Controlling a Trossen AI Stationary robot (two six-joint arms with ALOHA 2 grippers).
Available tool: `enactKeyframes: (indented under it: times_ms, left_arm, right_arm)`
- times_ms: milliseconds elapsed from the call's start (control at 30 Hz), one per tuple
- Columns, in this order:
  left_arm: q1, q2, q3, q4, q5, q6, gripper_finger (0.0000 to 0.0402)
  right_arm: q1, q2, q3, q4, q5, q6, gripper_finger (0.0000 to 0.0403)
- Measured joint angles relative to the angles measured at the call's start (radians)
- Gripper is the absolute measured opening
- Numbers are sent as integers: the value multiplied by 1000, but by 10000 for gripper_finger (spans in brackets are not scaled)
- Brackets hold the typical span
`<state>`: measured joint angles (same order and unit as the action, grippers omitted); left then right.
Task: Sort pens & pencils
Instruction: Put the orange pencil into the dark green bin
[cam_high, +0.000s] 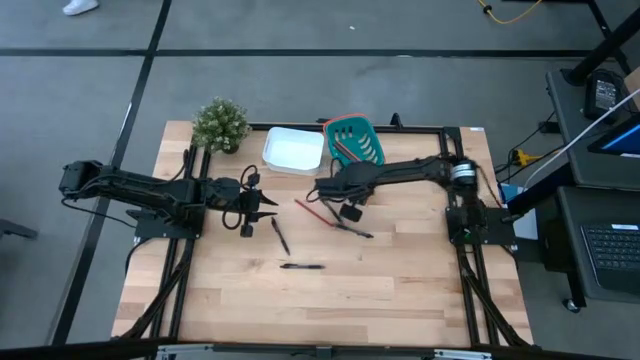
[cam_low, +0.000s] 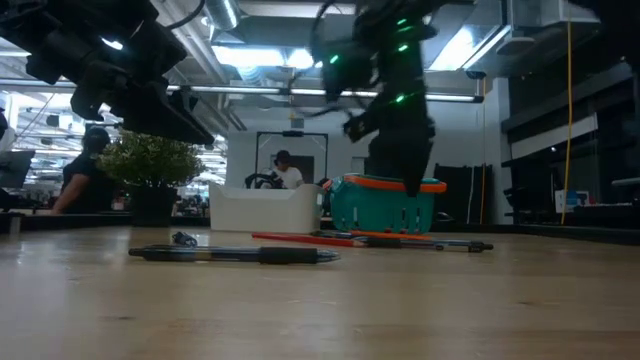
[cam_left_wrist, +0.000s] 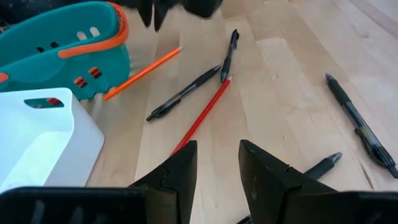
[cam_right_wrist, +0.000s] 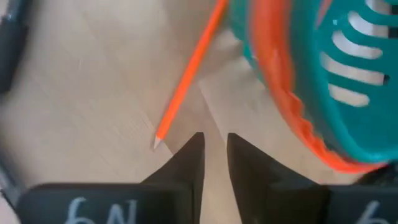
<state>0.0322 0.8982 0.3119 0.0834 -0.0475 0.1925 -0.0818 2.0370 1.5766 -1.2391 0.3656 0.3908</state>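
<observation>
From my seat the nearest thing on the table (cam_high: 400, 300) is a black pen (cam_high: 301, 266) lying flat toward the front edge, well clear of both arms; just behind it a second pen (cam_high: 280, 235) lies slanted, close to the left gripper (cam_high: 268, 205); its fingers (cam_left_wrist: 180, 171) stand a little apart and hold nothing, hovering above the wood. Past that, mid-table, a red pencil (cam_high: 312, 212) lies beside two more pens (cam_high: 352, 229) that meet end to end; an orange pencil (cam_right_wrist: 189, 71) lies with one end against the foot of the teal basket (cam_high: 356, 141). The right gripper (cam_high: 322, 190) hangs over the wood by that pencil's tip, next to the basket, its fingers (cam_right_wrist: 189, 158) narrowly parted and empty. At the back, the basket holds red pencils; a white bin (cam_high: 293, 150) sits beside it, a small plant (cam_high: 220, 124) at the far corner.
</observation>
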Motion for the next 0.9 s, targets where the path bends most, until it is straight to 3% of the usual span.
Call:
enactKeyframes:
  times_ms: [100, 300, 467, 633, 900]
  left_arm:
    - [0, 0, 0, -3, 0, -3, 112]
    - [0, 0, 0, -3, 0, -3, 112]
    - [0, 0, 0, 5, 0, -3, 112]
    - [0, 0, 0, 26, 0, 1, 112]
    - [0, 0, 0, 37, 0, 1, 112]
  right_arm:
    - [2, -130, -131, 122, -8, 35, 57]
    - [3, -348, -429, 565, -122, 9, 41]
    - [3, -417, -600, 729, -72, 5, 40]
    - [0, -430, -671, 817, -72, 10, 46]
    - [-2, -430, -672, 894, -71, 22, 50]
